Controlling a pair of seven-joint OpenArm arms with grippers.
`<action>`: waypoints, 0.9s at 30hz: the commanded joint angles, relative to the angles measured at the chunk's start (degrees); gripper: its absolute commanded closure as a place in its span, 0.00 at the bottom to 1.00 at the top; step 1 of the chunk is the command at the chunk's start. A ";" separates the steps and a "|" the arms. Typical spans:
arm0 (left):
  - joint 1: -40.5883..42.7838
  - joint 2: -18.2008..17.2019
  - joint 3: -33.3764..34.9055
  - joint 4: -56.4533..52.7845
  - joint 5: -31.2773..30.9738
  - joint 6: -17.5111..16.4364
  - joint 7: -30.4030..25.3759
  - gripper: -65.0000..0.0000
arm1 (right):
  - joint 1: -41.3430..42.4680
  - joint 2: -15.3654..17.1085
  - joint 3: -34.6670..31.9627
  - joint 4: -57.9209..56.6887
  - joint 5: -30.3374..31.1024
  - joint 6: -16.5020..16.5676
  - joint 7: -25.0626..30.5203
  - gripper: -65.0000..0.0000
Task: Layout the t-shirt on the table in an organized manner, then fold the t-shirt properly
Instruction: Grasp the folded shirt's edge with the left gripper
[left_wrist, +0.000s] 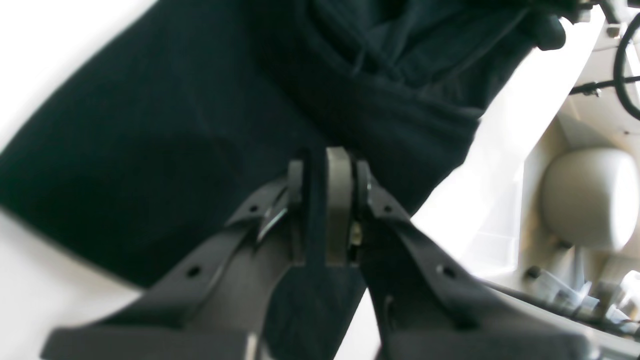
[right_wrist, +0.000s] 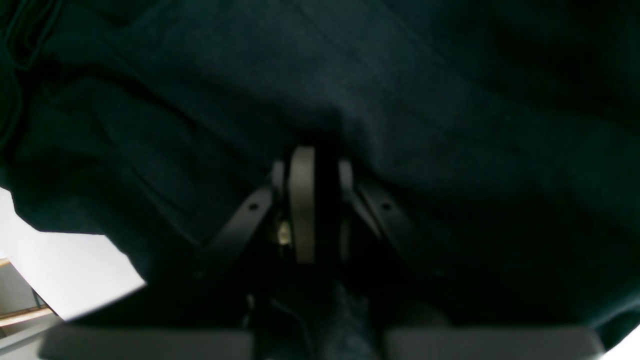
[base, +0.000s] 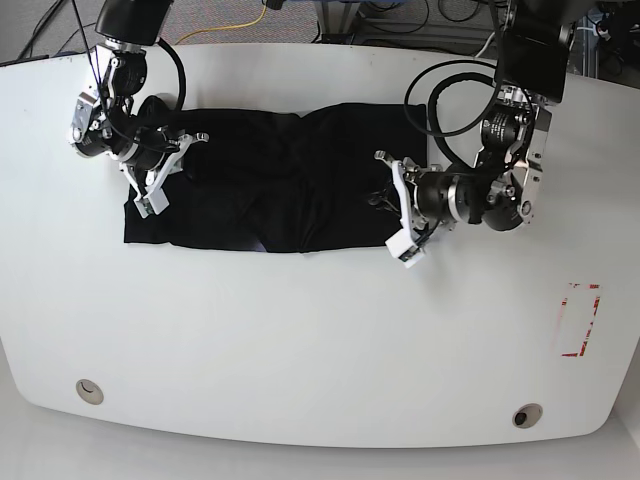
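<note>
Where t-shirt (base: 270, 190) lies bunched, red tape outline (base: 579, 320) sits well apart.

Robot lab: white table (base: 300, 330), cables (base: 250, 18) behind.

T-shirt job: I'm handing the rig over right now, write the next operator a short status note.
Left pincer: shut but empty, above the t-shirt's end on the base view's right.
Right pincer: shut on the opposite end.
The t-shirt lies across the far half of the table as a long band, wrinkled in the middle.
Done: cloth drawn out lengthwise.
Left: smooth it flat, then fold. The print is not visible.
</note>
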 joint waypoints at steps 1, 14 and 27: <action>-0.34 -0.77 -1.92 0.73 -0.24 -0.16 -0.90 0.94 | 0.49 0.67 0.12 0.67 0.11 0.08 -0.25 0.90; 1.95 -0.77 -2.62 -3.93 8.73 -4.29 -0.90 0.94 | 0.40 0.67 0.12 0.67 0.11 0.08 -0.25 0.90; 0.98 -2.18 -2.80 -9.21 22.62 -13.70 -0.98 0.94 | 0.40 0.67 0.12 0.67 0.11 0.08 -0.08 0.90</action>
